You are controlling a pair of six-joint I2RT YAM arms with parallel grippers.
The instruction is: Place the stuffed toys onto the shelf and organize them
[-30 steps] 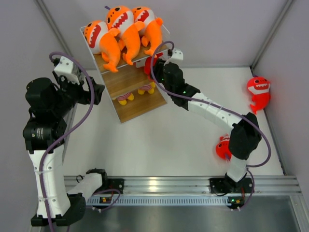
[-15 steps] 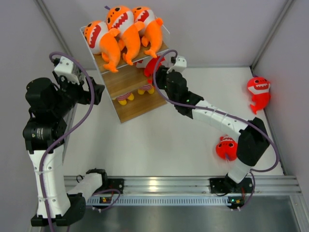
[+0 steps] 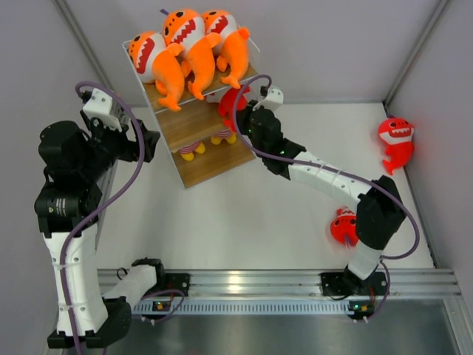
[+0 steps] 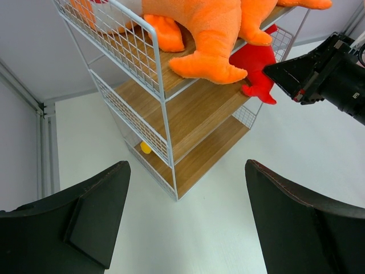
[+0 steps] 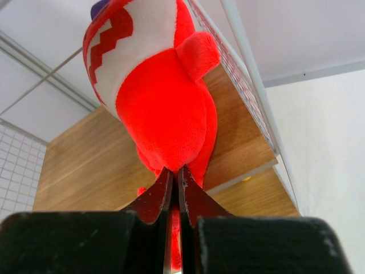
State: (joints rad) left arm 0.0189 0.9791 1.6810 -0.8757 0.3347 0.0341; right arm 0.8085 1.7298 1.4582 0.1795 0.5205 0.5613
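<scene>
Left gripper [image 4: 188, 225] hovers left of the shelf [image 3: 214, 166], fingers spread wide, nothing between them. Three orange sharks [image 3: 188, 48] are lined up on the top board. Right gripper [image 5: 175, 185] has its fingers pinched almost together on the tail end of a red shark [image 5: 162, 108], which sits at the right end of the middle tier. On the table [image 3: 244, 214], a second red shark [image 3: 343, 226] lies by the right arm's elbow and a third red shark [image 3: 395, 142] is far right.

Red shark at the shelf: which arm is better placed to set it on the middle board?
Right. The right fingers are shut on the tail of the red shark, which is at the middle board of the shelf. The left fingers are open, empty, and stand off beside it.
</scene>
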